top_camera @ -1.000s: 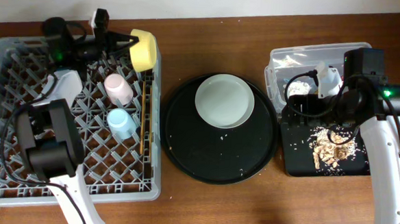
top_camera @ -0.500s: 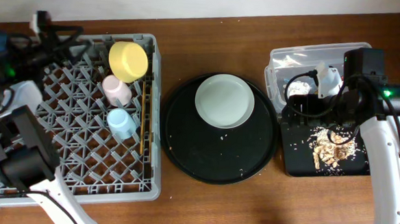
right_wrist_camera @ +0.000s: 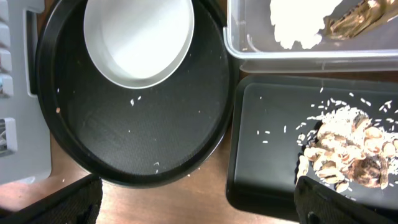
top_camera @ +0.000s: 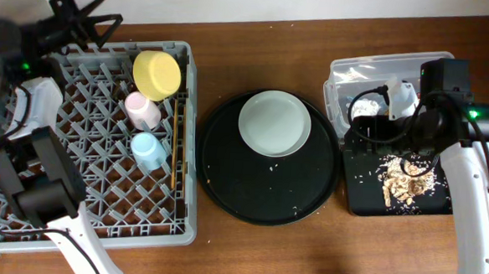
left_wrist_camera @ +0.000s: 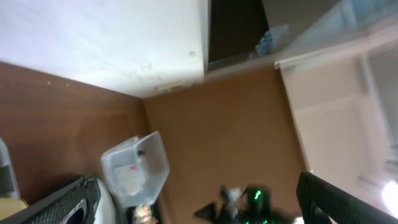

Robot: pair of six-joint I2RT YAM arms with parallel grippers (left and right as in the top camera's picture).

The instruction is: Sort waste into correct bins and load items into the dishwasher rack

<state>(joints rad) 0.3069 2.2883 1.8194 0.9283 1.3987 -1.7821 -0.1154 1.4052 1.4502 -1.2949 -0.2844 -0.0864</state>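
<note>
Arms | left fingers [top_camera: 108, 18] spread beyond rack [top_camera: 97, 222] | right fingers [right_wrist_camera: 68, 202] spread above tray [top_camera: 363, 194]

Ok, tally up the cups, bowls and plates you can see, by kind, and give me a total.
Cups: 2, the pink cup and the blue cup, both in the dishwasher rack
Bowls: 2, the yellow bowl, also in the rack, and the white bowl, on the round black tray
Plates: 0
Total: 4
</note>
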